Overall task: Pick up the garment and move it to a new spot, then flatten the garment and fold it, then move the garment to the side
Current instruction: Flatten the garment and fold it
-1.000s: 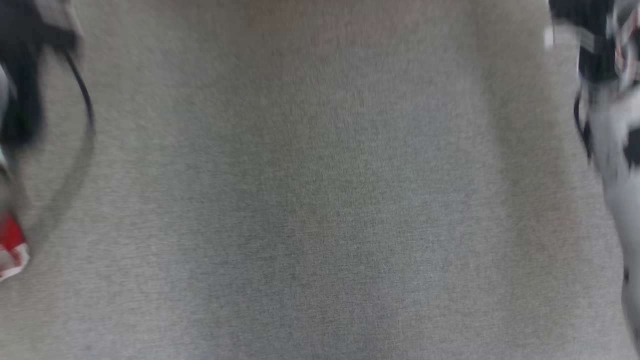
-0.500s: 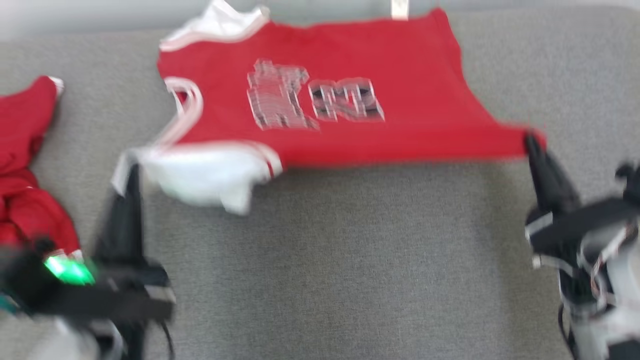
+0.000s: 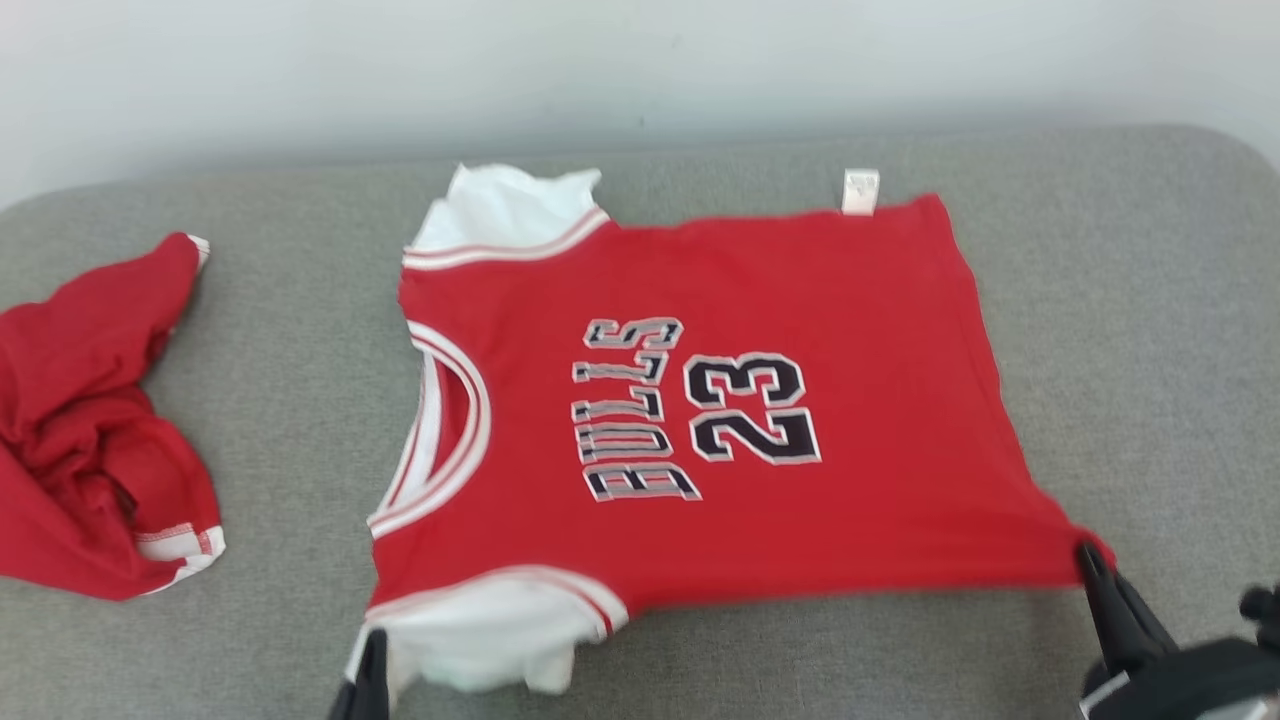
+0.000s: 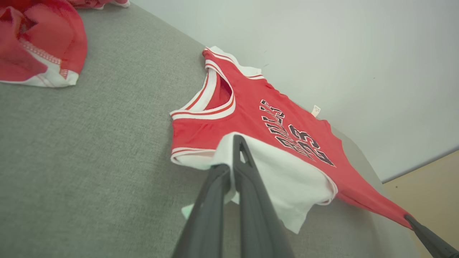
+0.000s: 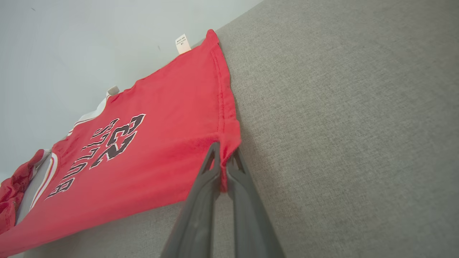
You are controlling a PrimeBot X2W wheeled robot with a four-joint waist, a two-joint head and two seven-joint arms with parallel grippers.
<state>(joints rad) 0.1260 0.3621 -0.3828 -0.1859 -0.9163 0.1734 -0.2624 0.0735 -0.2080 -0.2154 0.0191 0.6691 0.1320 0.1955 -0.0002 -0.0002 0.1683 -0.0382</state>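
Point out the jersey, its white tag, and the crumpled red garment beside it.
jersey (image 3: 745, 405), head view, on the number 23.
white tag (image 3: 860, 190), head view, its middle.
crumpled red garment (image 3: 90, 430), head view, bunched middle.

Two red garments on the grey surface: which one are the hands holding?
The flat BULLS 23 jersey: left hand pinches its white sleeve, right hand its hem corner. The crumpled red garment at left lies untouched.
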